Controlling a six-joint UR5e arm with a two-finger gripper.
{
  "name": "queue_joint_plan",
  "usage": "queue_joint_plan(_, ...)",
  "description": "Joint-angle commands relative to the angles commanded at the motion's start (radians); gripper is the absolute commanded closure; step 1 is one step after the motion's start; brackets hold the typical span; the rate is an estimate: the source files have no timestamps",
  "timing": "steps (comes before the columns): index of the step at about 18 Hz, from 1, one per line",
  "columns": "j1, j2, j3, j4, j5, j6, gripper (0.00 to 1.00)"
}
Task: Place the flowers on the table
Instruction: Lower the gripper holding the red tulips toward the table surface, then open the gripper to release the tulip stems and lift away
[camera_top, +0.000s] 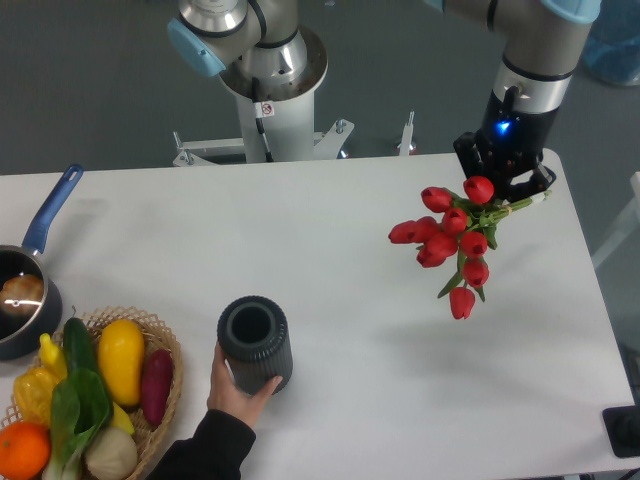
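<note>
White table (330, 300): one pincer (510, 195) clamping one flowers bunch (455, 240), about eight red blooms, raised.

Robot lab by the looks, pedestal-mounted arm base (268, 60) bolted at twelve o'clock, bare grey floor (90, 90) behind, staged white table (330, 300), prop vegetable basket (165, 345) at seven o'clock

Red tulips over a plain white top

The flowers (452, 240) are bright red with green stems and leaves; the table (330, 250) is matte white. Near its front edge stands a dark grey ribbed vase (255, 343); at the left edge, a blue-handled pan (30, 270).
</note>
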Motion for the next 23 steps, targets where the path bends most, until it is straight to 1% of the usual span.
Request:
queue_joint_plan(2, -0.023, -0.005, -0.002, 0.002, 0.021, -0.002, 1.0)
queue_joint_plan(7, -0.066, -0.028, 0.003, 0.011, 0.049, -0.083, 1.0)
queue_joint_plan(8, -0.071, -0.031, -0.002, 0.018, 0.052, -0.1, 1.0)
queue_joint_plan(11, -0.095, -0.057, -0.015, 0.067, 0.055, -0.167, 1.0)
queue_joint_plan(12, -0.107, -0.058, -0.018, 0.071, 0.057, -0.185, 1.0)
queue_joint_plan(13, -0.115, -0.058, -0.028, 0.074, 0.057, -0.19, 0.89)
queue_joint_plan(15, -0.118, -0.057, -0.046, 0.083, 0.055, -0.195, 0.77)
queue_joint_plan(16, -0.121, -0.057, -0.058, 0.095, 0.054, -0.205, 0.69)
queue_joint_plan(18, -0.149, -0.057, -0.098, 0.142, 0.054, -0.23, 0.54)
queue_joint_plan(19, -0.155, -0.057, -0.115, 0.172, 0.055, -0.239, 0.29)
queue_joint_plan(20, -0.157, -0.057, -0.135, 0.196, 0.058, -0.241, 0.0)
queue_joint_plan(21, -0.158, -0.057, -0.141, 0.209, 0.064, -0.242, 0.0)
queue_joint_plan(23, -0.158, -0.055, -0.143, 0.212, 0.071, -0.235, 0.0)
